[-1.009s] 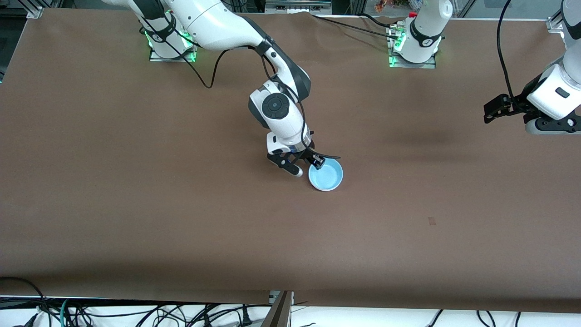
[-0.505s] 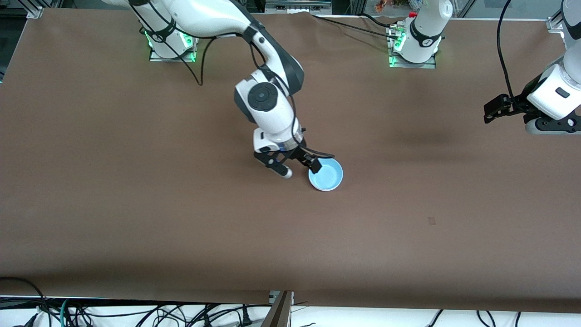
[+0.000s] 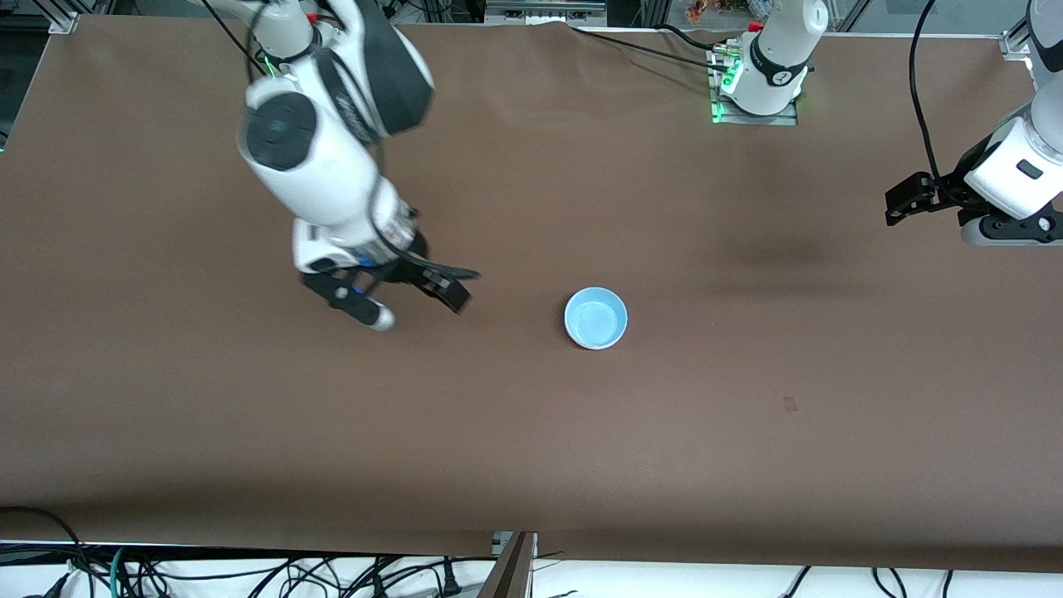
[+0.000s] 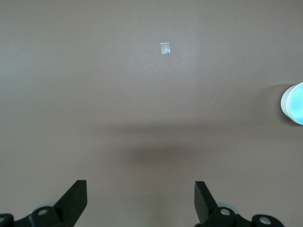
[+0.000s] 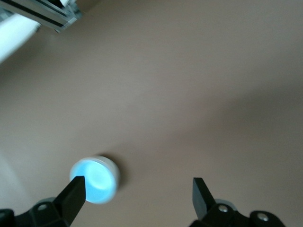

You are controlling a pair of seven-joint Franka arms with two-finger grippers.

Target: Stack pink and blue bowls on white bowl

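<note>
The blue bowl (image 3: 595,318) sits upright near the middle of the brown table (image 3: 249,432), untouched. The right wrist view shows its blue inside (image 5: 93,181) over a white outer wall; I cannot tell whether that wall is the white bowl. The pink bowl is hidden. My right gripper (image 3: 419,309) hangs open and empty over bare table, beside the bowl toward the right arm's end, and its left fingertip partly hides the bowl in its wrist view. My left gripper (image 3: 938,220) waits open and empty over the left arm's end, with the bowl (image 4: 294,103) at the edge of its wrist view.
A small pale scrap of tape (image 3: 790,404) lies on the table nearer the front camera than the bowl, also seen as a tape scrap (image 4: 165,48) in the left wrist view. Loose cables (image 3: 249,573) run along the front edge. The arm bases (image 3: 760,79) stand at the top.
My right gripper opened off the blue bowl's rim, rose and swung toward the right arm's end. The bowl stayed put. The left arm has not moved.
</note>
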